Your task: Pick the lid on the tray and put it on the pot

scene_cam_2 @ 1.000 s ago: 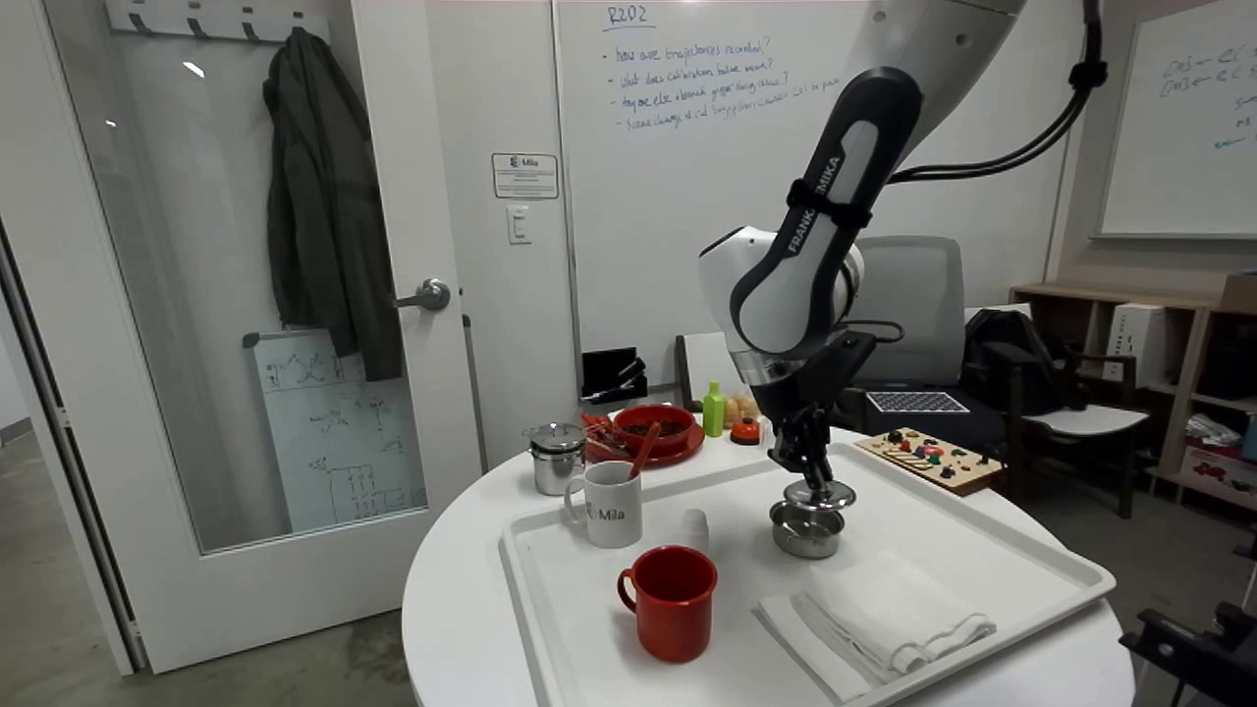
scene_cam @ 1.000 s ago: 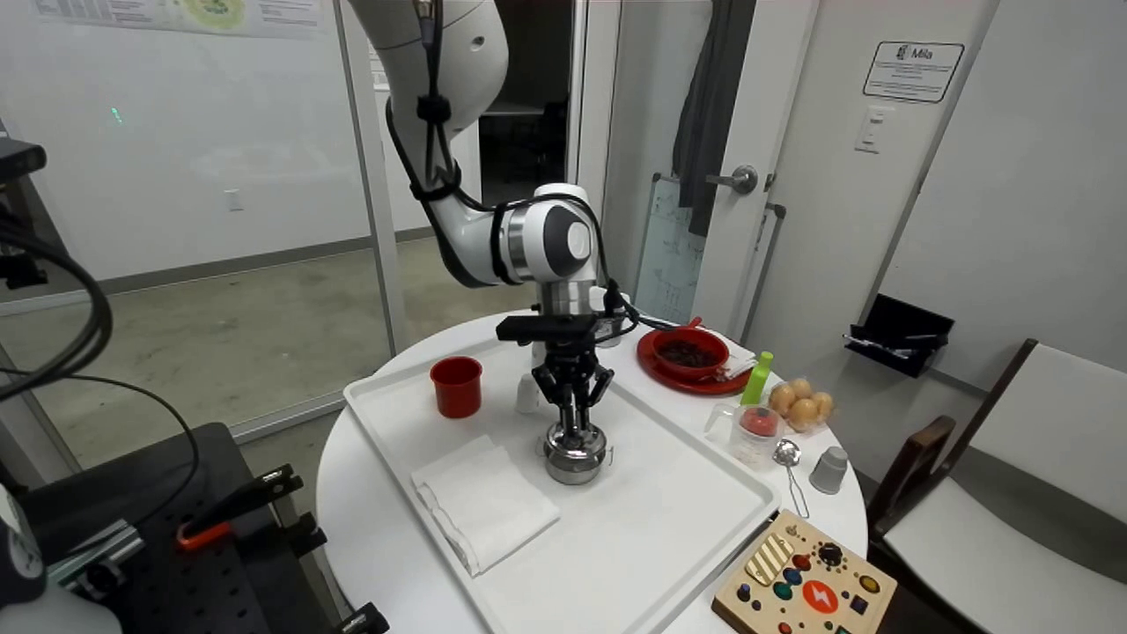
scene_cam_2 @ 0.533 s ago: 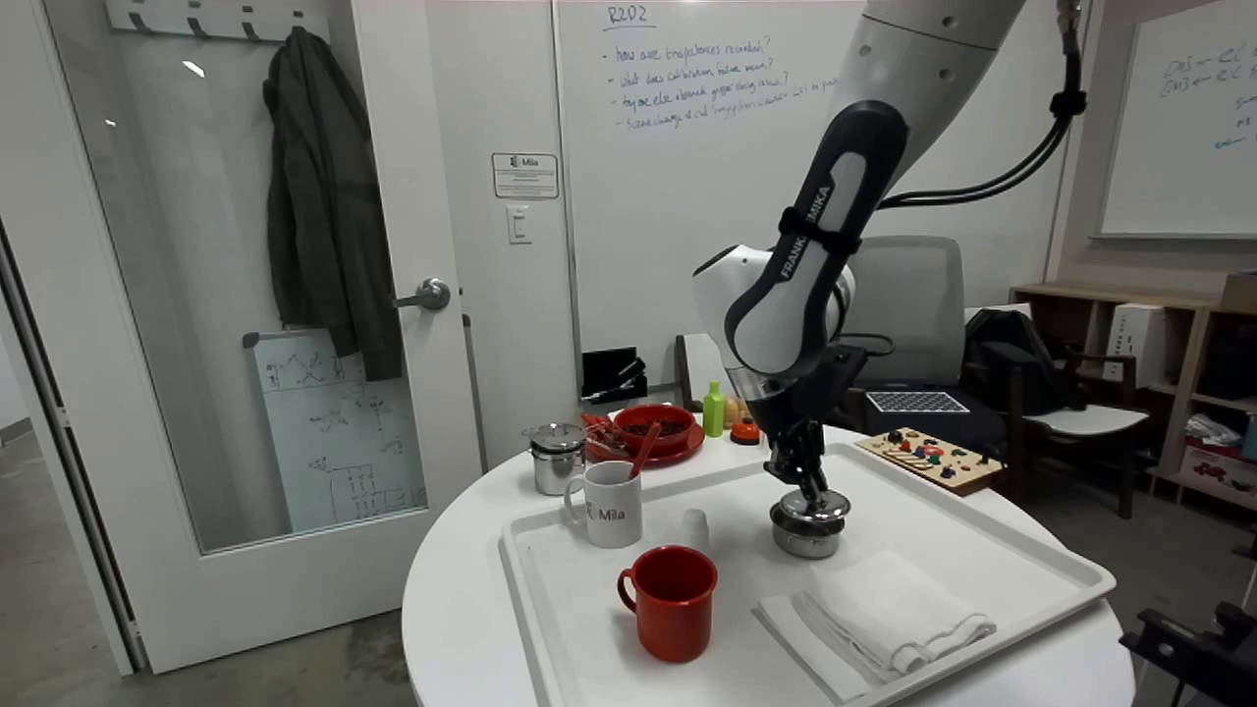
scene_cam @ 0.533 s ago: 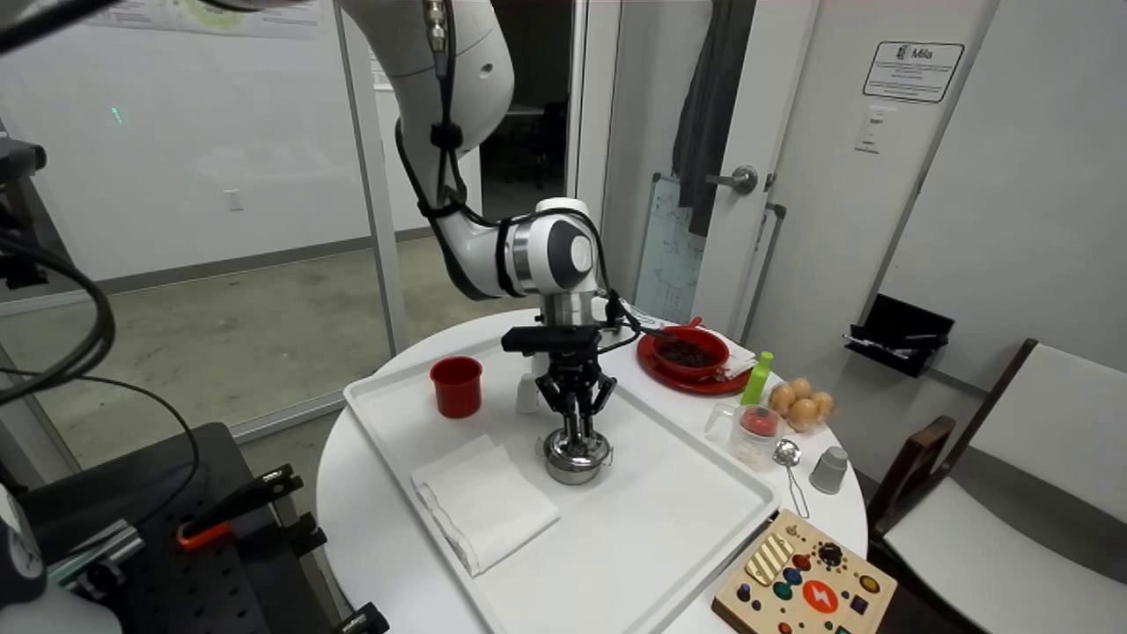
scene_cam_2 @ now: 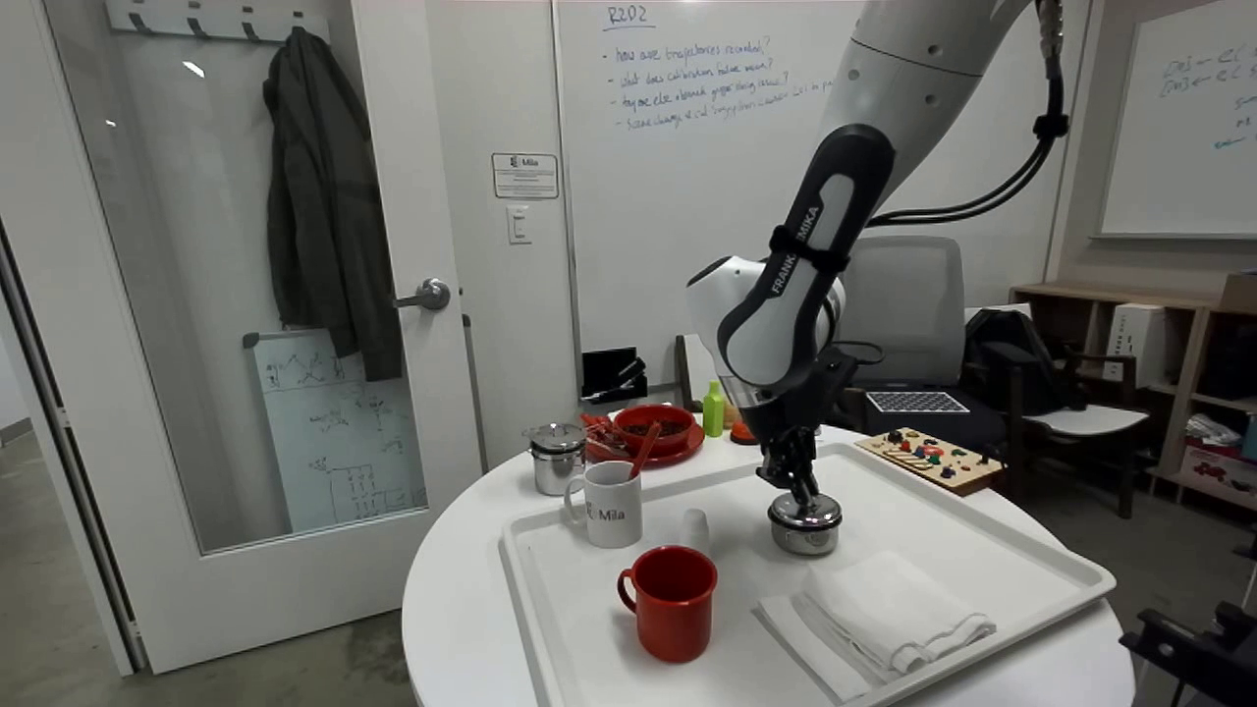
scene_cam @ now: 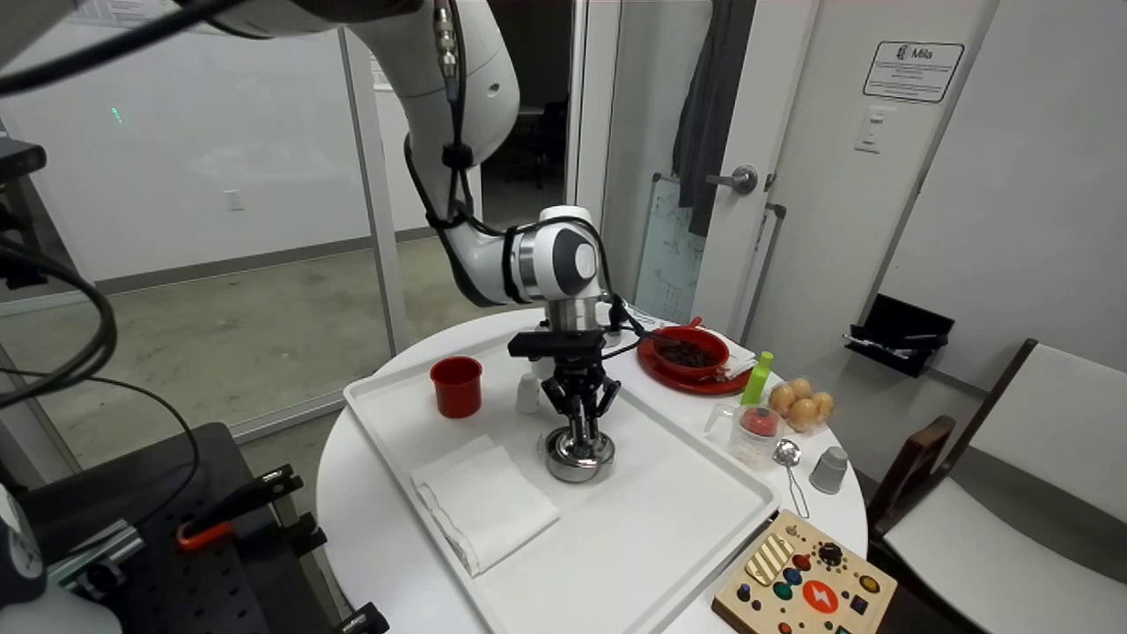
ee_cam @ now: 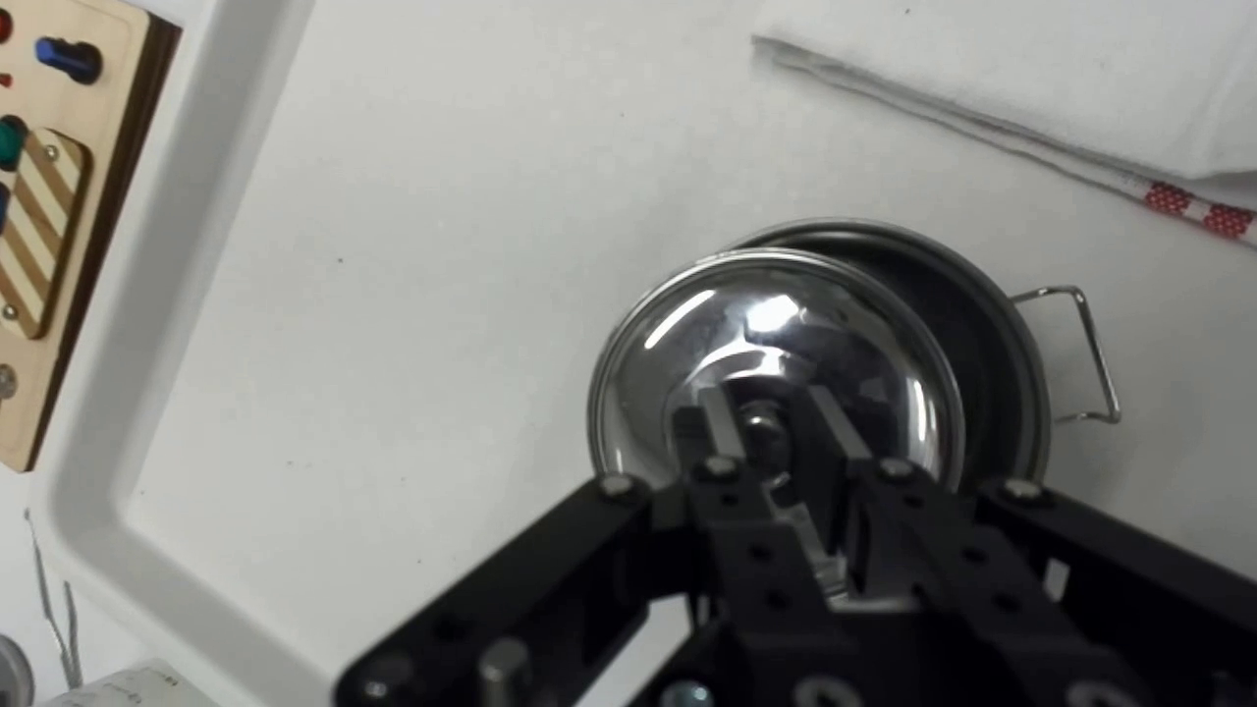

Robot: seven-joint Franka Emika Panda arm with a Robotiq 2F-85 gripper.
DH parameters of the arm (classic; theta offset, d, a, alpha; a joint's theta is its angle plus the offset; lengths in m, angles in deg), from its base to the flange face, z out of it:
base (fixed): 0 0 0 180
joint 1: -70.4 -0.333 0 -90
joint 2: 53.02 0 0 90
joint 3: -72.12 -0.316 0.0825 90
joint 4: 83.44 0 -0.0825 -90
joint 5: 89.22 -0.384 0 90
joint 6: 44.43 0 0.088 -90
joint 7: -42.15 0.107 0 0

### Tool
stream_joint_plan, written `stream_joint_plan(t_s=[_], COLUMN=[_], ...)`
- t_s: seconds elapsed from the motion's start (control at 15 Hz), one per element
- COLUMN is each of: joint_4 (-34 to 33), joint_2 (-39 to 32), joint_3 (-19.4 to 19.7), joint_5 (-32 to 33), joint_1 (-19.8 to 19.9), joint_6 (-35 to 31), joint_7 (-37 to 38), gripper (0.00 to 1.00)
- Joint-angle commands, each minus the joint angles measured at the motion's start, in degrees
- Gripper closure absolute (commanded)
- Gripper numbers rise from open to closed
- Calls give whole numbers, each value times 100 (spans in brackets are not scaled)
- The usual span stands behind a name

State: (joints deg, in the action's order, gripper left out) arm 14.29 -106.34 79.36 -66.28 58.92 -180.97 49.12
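The pincer (ee_cam: 766, 422), nearly closed, grips the lid (ee_cam: 771, 334) by its knob (ee_cam: 762, 424). The lid looks off-centre over the pot (scene_cam_2: 803, 543), so releasing now could tip it onto the tray (ee_cam: 393, 295).

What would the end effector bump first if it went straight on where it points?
Probably the pot, pressed by the lid the end effector holds. Whether lid and pot touch is unclear.

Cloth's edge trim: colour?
The trim is red and white, in small checked patches; best seen in the wrist view.
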Motion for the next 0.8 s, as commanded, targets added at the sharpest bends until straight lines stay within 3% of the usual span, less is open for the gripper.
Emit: stream_joint_plan(t_s=[0.0, 0.73], joint_4=[-247, 108], joint_2=[-148, 120], joint_3=[-17, -99], joint_5=[-58, -32], joint_1=[9, 5], joint_6=[146, 172], joint_7=[-56, -101], gripper=[90, 90])
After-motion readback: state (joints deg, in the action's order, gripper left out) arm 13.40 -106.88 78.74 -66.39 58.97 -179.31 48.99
